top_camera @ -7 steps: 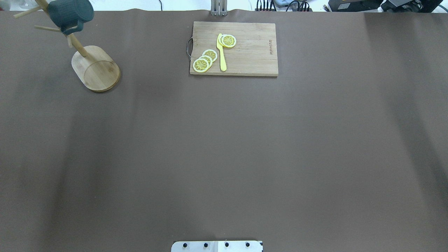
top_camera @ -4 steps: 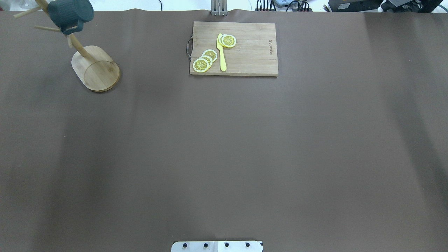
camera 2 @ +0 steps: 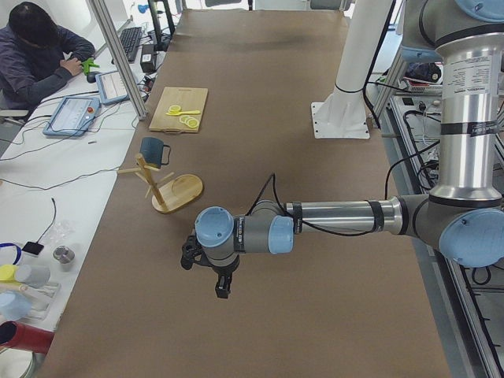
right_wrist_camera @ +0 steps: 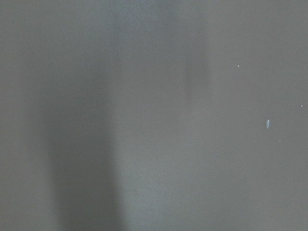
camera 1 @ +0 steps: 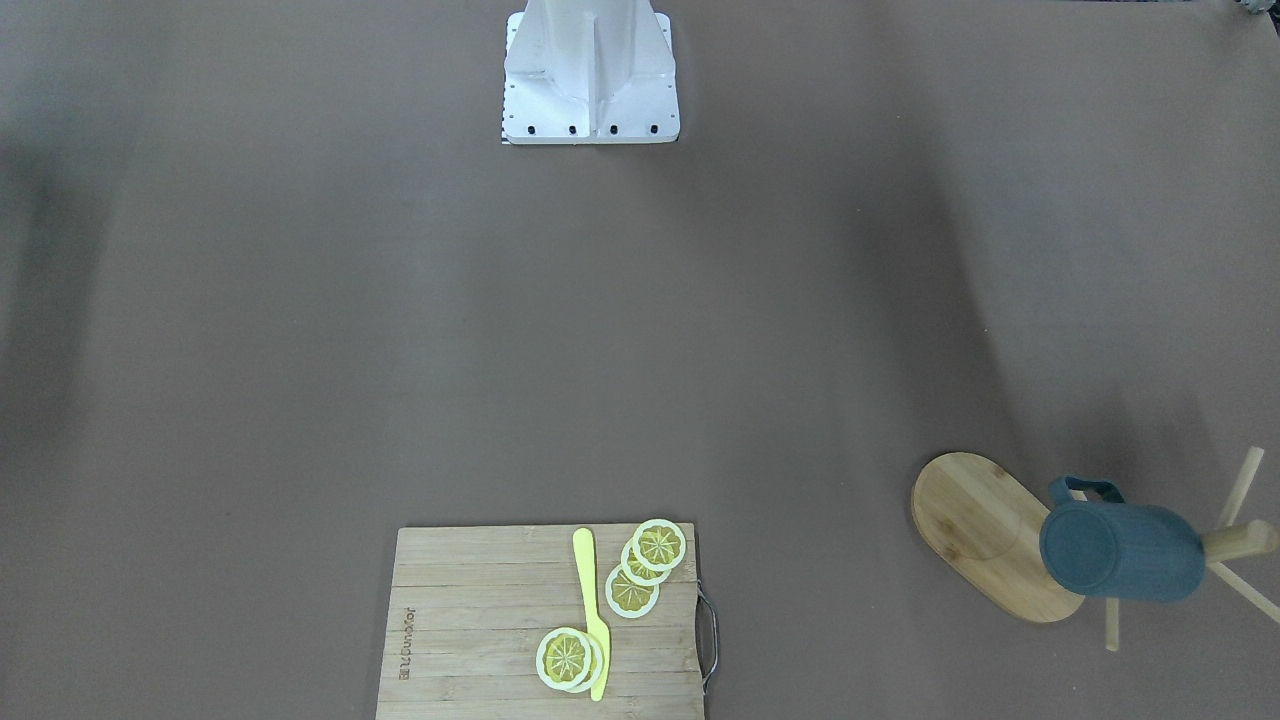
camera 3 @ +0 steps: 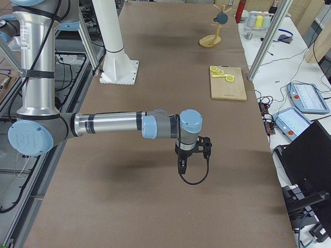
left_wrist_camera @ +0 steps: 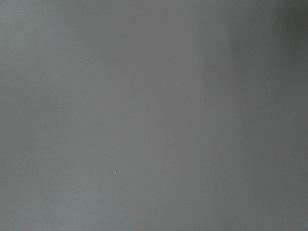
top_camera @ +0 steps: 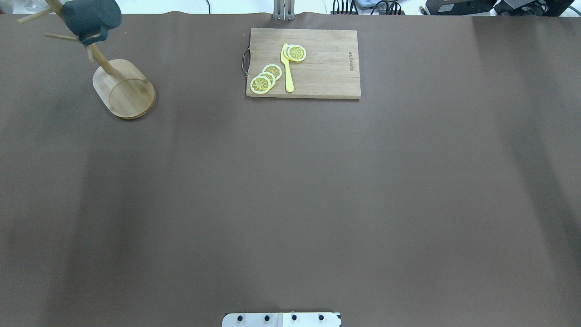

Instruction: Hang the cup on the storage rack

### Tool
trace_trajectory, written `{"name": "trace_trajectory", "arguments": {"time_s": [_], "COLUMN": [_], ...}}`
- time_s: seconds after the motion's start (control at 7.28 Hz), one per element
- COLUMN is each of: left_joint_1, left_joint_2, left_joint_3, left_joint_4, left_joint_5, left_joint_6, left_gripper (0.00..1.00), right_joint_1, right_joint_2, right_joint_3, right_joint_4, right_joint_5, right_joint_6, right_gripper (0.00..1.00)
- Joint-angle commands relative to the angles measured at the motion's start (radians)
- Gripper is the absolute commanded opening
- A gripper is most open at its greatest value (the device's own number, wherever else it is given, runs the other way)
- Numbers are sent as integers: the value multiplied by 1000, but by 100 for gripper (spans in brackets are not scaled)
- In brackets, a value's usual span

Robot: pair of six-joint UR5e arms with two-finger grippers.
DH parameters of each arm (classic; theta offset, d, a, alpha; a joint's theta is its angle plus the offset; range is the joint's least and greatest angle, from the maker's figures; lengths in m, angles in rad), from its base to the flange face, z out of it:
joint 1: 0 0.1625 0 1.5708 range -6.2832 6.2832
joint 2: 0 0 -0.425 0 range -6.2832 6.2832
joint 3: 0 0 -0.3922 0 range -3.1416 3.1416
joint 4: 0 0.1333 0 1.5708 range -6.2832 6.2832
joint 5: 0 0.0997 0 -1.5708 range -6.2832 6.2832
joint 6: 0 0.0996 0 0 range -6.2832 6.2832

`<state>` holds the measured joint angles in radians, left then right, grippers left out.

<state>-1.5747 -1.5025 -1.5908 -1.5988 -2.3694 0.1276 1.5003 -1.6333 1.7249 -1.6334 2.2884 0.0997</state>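
I have the mug tree (top_camera: 125,88) standing at the worktop's far-left corner, the cup (top_camera: 91,17) hung high on one of its pegs. The cutting board (top_camera: 327,68) lies along the far edge, near its middle. On it, a knife (top_camera: 287,72) lies between three overlapping lemon slices (top_camera: 267,77) to its left and a pair of slices (top_camera: 297,53) to its right. The robot's pedestal (camera 1: 590,70) sits mid near edge.

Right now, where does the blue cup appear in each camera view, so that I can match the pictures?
Exterior front-facing: cup lower right, on the storage rack.
Overhead exterior: cup in upper left corner.
Exterior left: cup left of centre, upper half.
Exterior right: cup at top, right of centre.
Wrist views: not in them.
Shared landmark: cutting board.
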Motion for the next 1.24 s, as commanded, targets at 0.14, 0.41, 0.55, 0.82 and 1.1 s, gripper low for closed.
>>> {"name": "trace_trajectory", "arguments": {"time_s": [0.14, 0.41, 0.55, 0.82, 1.1], "left_joint_1": [2, 4, 4, 4, 5], "left_joint_2": [-5, -4, 5, 5, 5], "left_joint_3": [-52, -52, -57, -55, -57], "left_joint_4": [0, -21, -33, -38, -38], "left_joint_5": [12, 10, 9, 12, 12], "left_joint_6": [6, 6, 6, 6, 7], "left_gripper": [99, 99, 99, 99, 99], "right_joint_1": [0, -3, -3, -3, -3], "right_joint_2": [-3, -8, -13, -13, -13], "right_joint_3": [-2, -11, -13, -13, -13], "right_joint_4": [1, 7, 12, 10, 10], "right_joint_5": [0, -1, -1, 2, 2], "right_joint_6": [0, -2, -2, 0, 0], "right_gripper": [100, 100, 100, 100, 100]}}
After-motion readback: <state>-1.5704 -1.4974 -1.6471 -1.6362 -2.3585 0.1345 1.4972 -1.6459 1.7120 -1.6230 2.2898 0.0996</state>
